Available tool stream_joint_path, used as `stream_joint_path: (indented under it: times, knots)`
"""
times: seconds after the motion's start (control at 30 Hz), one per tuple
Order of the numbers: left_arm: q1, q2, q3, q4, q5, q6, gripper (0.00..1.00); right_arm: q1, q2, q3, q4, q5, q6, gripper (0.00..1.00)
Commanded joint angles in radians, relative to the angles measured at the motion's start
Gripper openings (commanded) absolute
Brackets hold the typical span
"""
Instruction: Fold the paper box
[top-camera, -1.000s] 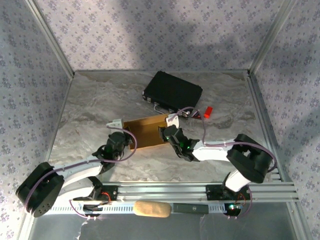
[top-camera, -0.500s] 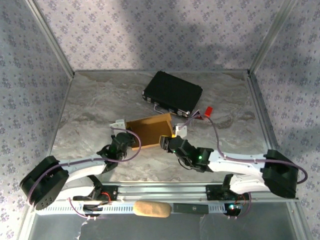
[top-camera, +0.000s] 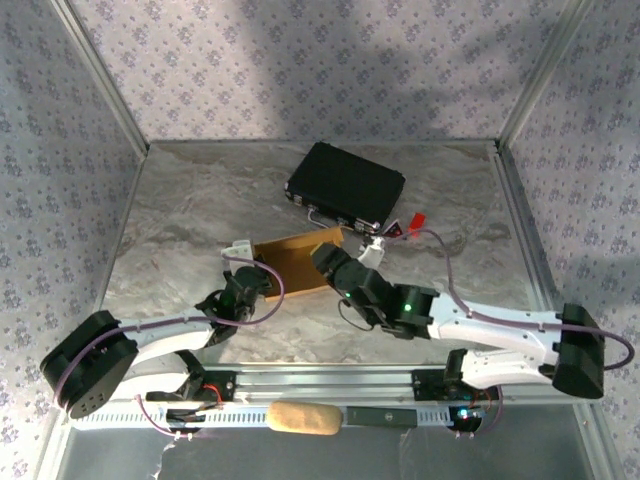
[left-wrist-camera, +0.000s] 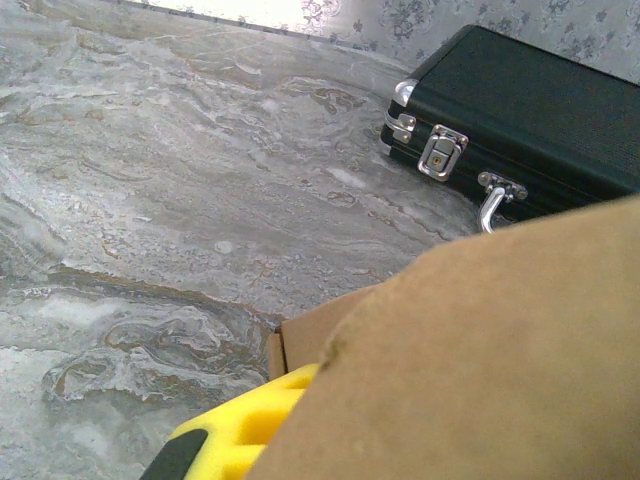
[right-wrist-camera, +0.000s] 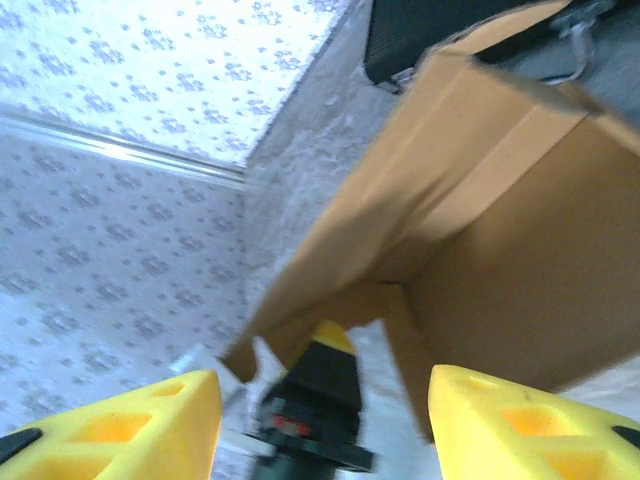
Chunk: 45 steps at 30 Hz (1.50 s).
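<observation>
Now your left gripper (top-camera: 250, 287) pinches the paper box (top-camera: 295, 260) (its left wall), while your right gripper (top-camera: 325, 258) stands spread wide at the right end.

I'm looking at a grey marbled table (top-camera: 180, 210) fenced by metal rails, with patterned walls behind it. Toward the far side a black case (top-camera: 345, 182) lies flat with its metal latches facing me, and a small red piece (top-camera: 413, 222) sits on the surface just off its right corner. The paper box (top-camera: 295, 258), tan and open on top, rests near the middle, just in front of the case.
</observation>
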Motion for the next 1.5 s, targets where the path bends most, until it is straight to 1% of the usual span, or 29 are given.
stream_joint_path:
  times: [0.0,0.07,0.2,0.3,0.43,0.6,0.63,0.7,0.73,0.83,0.97,1.0,1.1,1.17,1.2,1.33,1.4,1.47]
  knots:
    - [-0.013,0.030,-0.008,-0.136,0.042,-0.020,0.00,-0.024,0.073,0.113,-0.095,0.013,0.255,0.61]
    - [-0.015,0.025,-0.006,-0.141,0.041,-0.020,0.00,-0.054,0.107,0.151,-0.138,-0.015,0.337,0.61]
    - [-0.015,0.020,-0.004,-0.145,0.039,-0.020,0.00,-0.139,0.177,0.237,-0.241,-0.112,0.451,0.60]
    - [-0.017,0.017,0.001,-0.151,0.038,-0.018,0.00,-0.192,0.225,0.283,-0.244,-0.160,0.471,0.60]
    - [-0.020,0.008,0.001,-0.160,0.033,-0.020,0.00,-0.257,0.303,0.339,-0.244,-0.283,0.499,0.58]
    - [-0.020,0.001,0.001,-0.169,0.029,-0.022,0.00,-0.280,0.358,0.362,-0.173,-0.350,0.528,0.54]
    - [-0.021,0.001,0.001,-0.168,0.028,-0.021,0.00,-0.280,0.367,0.370,-0.182,-0.352,0.530,0.52]
    - [-0.020,0.005,0.001,-0.168,0.027,-0.020,0.00,-0.284,0.385,0.380,-0.200,-0.359,0.533,0.43]
    - [-0.021,0.006,0.001,-0.169,0.027,-0.020,0.00,-0.287,0.391,0.378,-0.200,-0.369,0.537,0.41]
    - [-0.020,0.003,0.002,-0.170,0.028,-0.016,0.00,-0.302,0.407,0.341,-0.149,-0.419,0.556,0.32]
    - [-0.020,-0.012,0.004,-0.174,0.031,-0.013,0.00,-0.306,0.396,0.301,-0.142,-0.429,0.556,0.20]
    - [-0.020,-0.018,0.009,-0.183,0.037,-0.010,0.03,-0.304,0.391,0.295,-0.144,-0.428,0.553,0.16]
    - [-0.032,-0.098,0.039,-0.284,0.052,-0.020,0.38,-0.298,0.377,0.268,-0.143,-0.423,0.558,0.08]
    - [-0.075,-0.212,0.064,-0.407,0.003,-0.061,0.52,-0.299,0.373,0.237,-0.120,-0.436,0.563,0.05]
    - [-0.091,-0.278,0.082,-0.485,-0.018,-0.095,0.55,-0.299,0.370,0.217,-0.101,-0.443,0.566,0.04]
    - [-0.099,-0.500,0.141,-0.711,0.038,-0.182,0.56,-0.292,0.359,0.184,-0.083,-0.442,0.573,0.02]
    - [-0.099,-0.559,0.189,-0.818,0.074,-0.211,0.57,-0.289,0.355,0.175,-0.083,-0.438,0.571,0.02]
    - [-0.099,-0.583,0.244,-0.909,0.097,-0.240,0.57,-0.285,0.354,0.164,-0.080,-0.436,0.571,0.02]
